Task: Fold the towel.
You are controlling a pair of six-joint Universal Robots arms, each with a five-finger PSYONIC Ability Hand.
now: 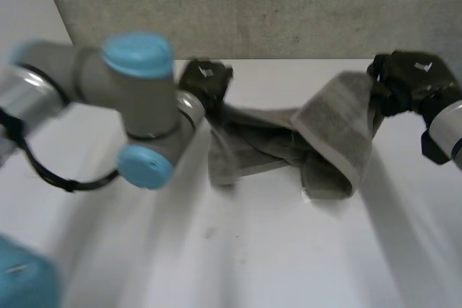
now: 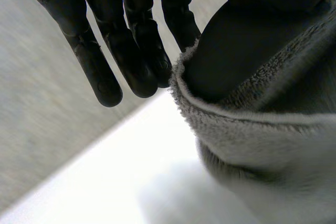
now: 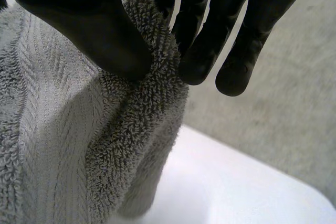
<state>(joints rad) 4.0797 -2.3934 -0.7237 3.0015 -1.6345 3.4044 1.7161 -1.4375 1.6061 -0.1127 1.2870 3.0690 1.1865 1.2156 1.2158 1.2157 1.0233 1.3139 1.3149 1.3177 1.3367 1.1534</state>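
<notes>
A grey towel (image 1: 332, 128) hangs between my two hands above the white table (image 1: 274, 250), and its middle sags in folds onto the tabletop. My left hand (image 1: 206, 81) holds the towel's left end. In the left wrist view its thumb (image 2: 247, 40) presses the towel's edge (image 2: 262, 145) against the fingers (image 2: 131, 51). My right hand (image 1: 404, 77) holds the right end raised. In the right wrist view its thumb (image 3: 89, 24) pinches the towel's thick hem (image 3: 142, 108) against the fingers (image 3: 194, 51).
My left arm's elbow (image 1: 137, 99) with its light-blue caps reaches across the left half of the table. A grey wall (image 1: 289, 5) stands close behind the table's far edge. Bare tabletop lies in front of the towel.
</notes>
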